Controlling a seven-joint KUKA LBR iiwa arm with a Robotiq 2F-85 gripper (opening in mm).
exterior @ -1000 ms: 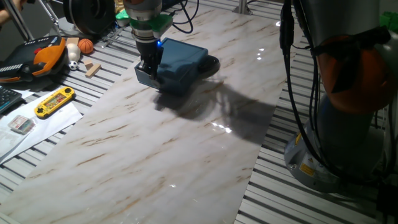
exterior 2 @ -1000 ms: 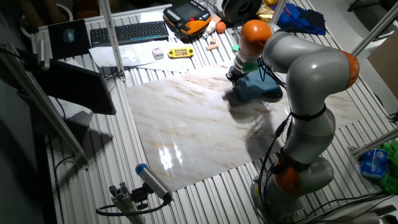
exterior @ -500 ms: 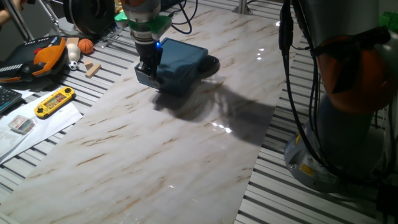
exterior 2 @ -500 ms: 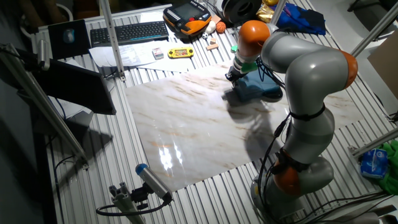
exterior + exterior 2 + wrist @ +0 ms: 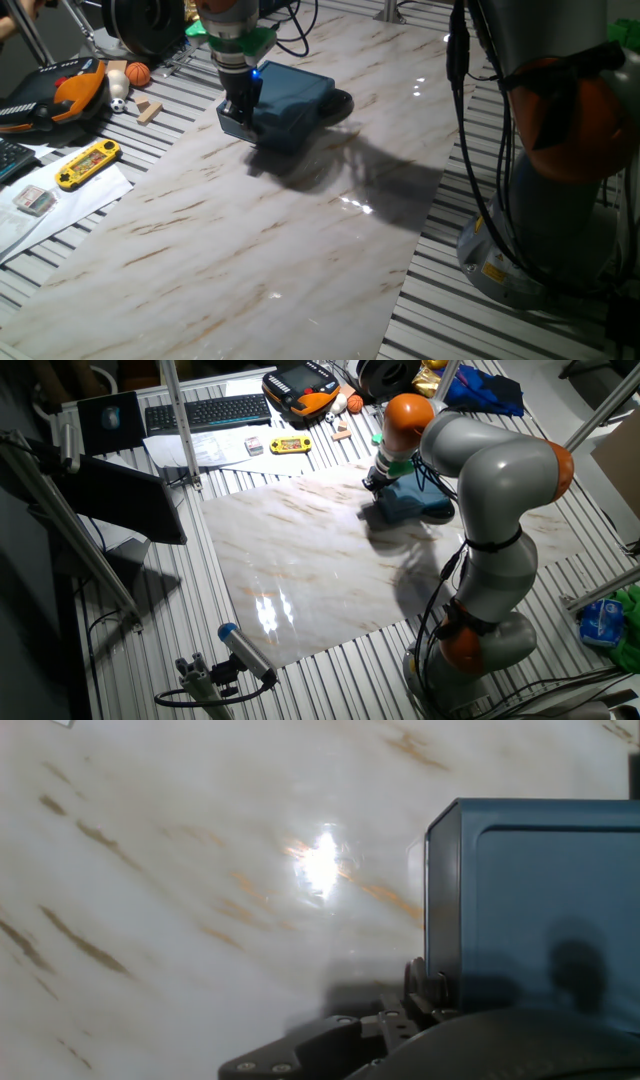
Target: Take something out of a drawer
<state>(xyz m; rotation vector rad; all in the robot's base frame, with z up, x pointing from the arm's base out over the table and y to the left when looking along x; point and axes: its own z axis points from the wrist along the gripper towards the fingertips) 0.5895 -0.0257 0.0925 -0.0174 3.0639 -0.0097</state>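
The dark blue box (image 5: 295,95) stands at the far side of the marble top, also in the other fixed view (image 5: 412,500) and at the right of the hand view (image 5: 540,890). The drawer's front (image 5: 232,122) faces the near left. Its small round knob (image 5: 414,980) sits close against the box's front. My gripper (image 5: 238,110) points down at that front, right by the knob, also seen in the other fixed view (image 5: 378,482). Its fingertips are hidden, so I cannot tell whether it is open or shut. The thin grey stick is hidden.
A yellow handheld game (image 5: 88,163) lies on paper at the left, off the marble top (image 5: 250,240). An orange ball (image 5: 138,73) and a wooden block (image 5: 150,110) lie beyond it. A black round object (image 5: 340,102) sits at the right of the box. The arm's base (image 5: 560,170) stands at the right.
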